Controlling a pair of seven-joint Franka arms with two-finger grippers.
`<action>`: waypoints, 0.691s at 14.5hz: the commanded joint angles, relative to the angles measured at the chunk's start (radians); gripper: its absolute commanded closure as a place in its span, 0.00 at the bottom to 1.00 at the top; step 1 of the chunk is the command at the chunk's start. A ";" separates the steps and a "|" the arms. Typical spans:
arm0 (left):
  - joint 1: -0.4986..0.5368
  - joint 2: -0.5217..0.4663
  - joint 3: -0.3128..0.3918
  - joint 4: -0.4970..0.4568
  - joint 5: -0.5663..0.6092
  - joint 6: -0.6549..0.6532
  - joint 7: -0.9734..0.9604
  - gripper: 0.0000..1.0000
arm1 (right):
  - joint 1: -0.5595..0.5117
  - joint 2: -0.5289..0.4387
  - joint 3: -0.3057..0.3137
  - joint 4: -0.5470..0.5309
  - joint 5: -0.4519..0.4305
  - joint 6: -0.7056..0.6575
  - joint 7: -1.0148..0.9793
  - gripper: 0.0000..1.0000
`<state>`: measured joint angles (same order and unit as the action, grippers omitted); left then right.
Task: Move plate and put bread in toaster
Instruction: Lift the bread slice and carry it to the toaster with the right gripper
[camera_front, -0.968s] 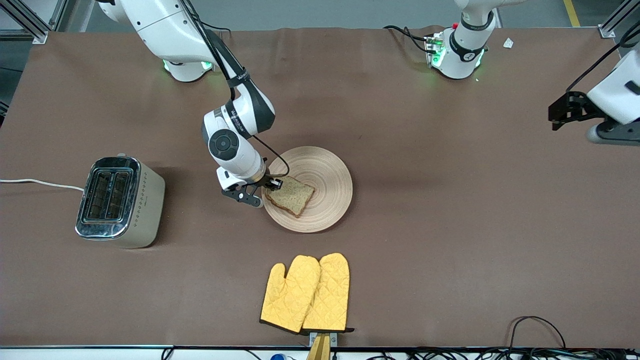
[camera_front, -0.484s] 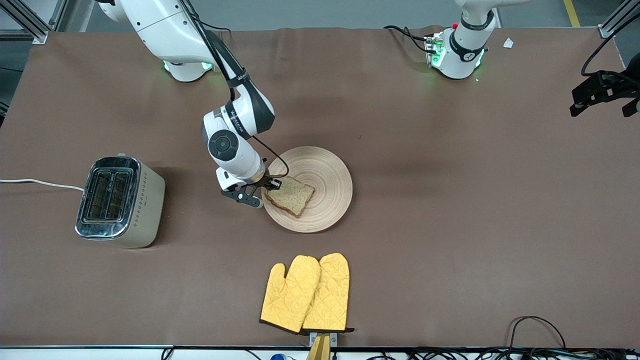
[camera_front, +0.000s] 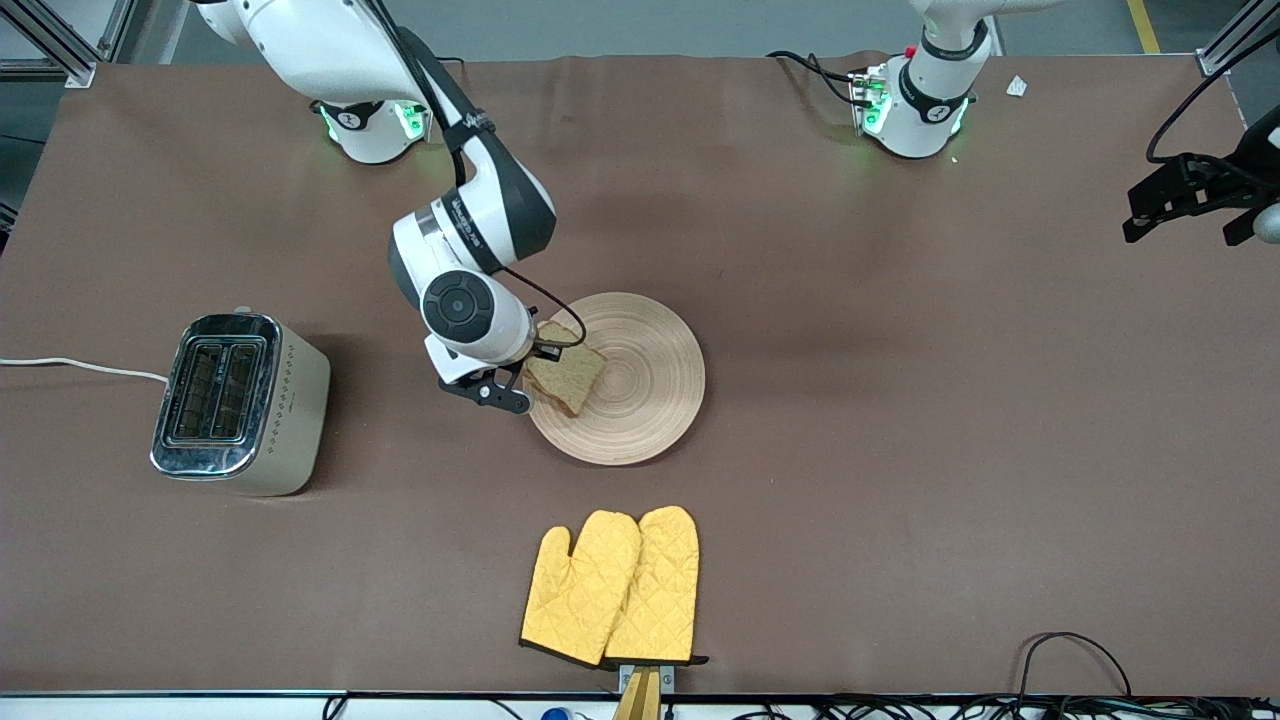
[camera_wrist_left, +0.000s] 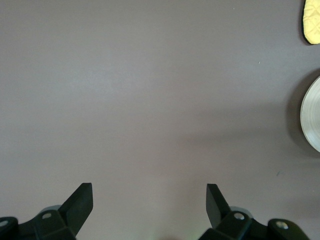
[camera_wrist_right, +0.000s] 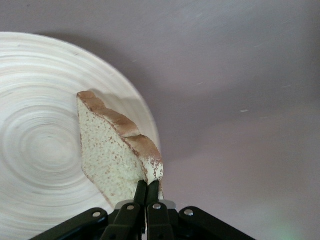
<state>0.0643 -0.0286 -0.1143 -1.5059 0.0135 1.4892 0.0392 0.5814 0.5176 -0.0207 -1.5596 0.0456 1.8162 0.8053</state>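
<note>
My right gripper (camera_front: 540, 358) (camera_wrist_right: 147, 184) is shut on one crust corner of the bread (camera_front: 566, 373) (camera_wrist_right: 107, 150). The speckled slice hangs tilted just above the pale wooden plate (camera_front: 645, 400) (camera_wrist_right: 35, 150), at the rim toward the right arm's end. The cream and chrome toaster (camera_front: 240, 400) stands apart from the plate, toward the right arm's end of the table, with both slots facing up. My left gripper (camera_front: 1175, 200) (camera_wrist_left: 149, 192) hangs open and holds nothing over bare cloth at the left arm's end. A sliver of the plate's rim (camera_wrist_left: 312, 120) shows in the left wrist view.
A pair of yellow oven mitts (camera_front: 612, 590) (camera_wrist_left: 312, 20) lies nearer to the front camera than the plate. The toaster's white cord (camera_front: 80, 365) trails off the table's end. Brown cloth covers the table.
The right gripper has closed fully on the bread and lifted it off the plate, tilting it up. The left gripper has drawn back toward its end of the table.
</note>
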 joint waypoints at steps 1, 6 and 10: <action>0.002 -0.004 -0.010 0.006 -0.010 -0.012 -0.005 0.00 | 0.070 0.012 -0.001 0.076 -0.169 -0.138 0.066 0.99; 0.005 0.003 -0.008 0.003 -0.001 -0.012 -0.005 0.00 | 0.153 0.012 -0.002 0.082 -0.488 -0.348 -0.018 1.00; 0.000 0.003 -0.010 0.004 0.002 -0.014 -0.008 0.00 | 0.091 0.001 -0.007 0.194 -0.627 -0.556 -0.298 1.00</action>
<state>0.0662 -0.0228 -0.1219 -1.5059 0.0135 1.4862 0.0383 0.7270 0.5231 -0.0329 -1.4341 -0.5195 1.3460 0.6419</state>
